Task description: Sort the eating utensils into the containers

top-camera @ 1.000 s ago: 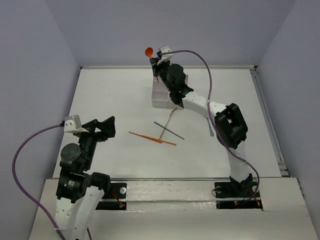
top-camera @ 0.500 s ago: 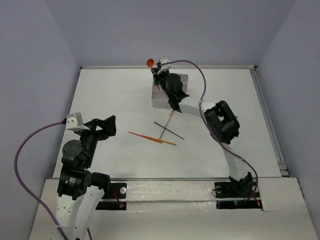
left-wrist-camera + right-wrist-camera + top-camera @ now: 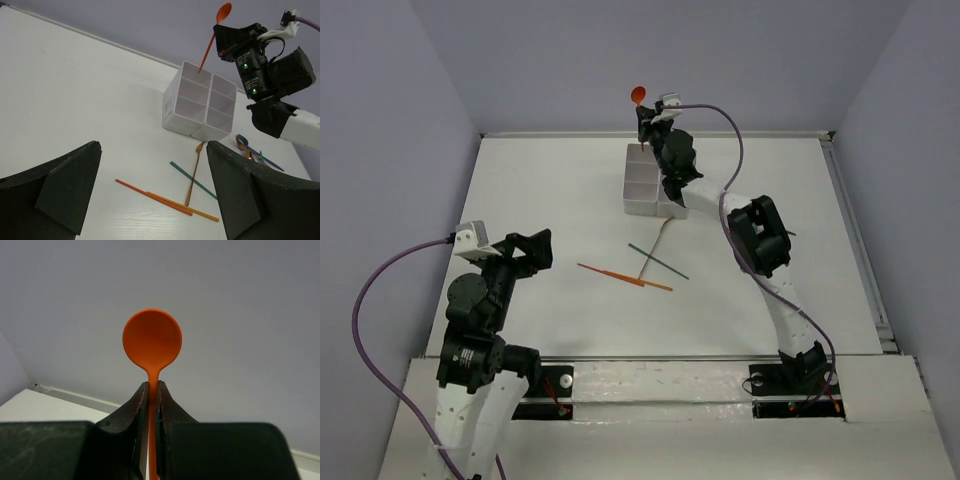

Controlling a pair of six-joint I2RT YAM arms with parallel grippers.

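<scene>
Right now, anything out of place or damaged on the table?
Nothing damaged or spilled. Only untidiness: mid-table, the brown spoon and teal stick lie crossed, with the orange sticks overlapping beside them. The white box stands upright; the right gripper holds the orange spoon bowl-up, handle tip at its far-left compartment.

Overview, wrist close-ups; shared orange spoon (image 3: pixel 638 95)
</scene>
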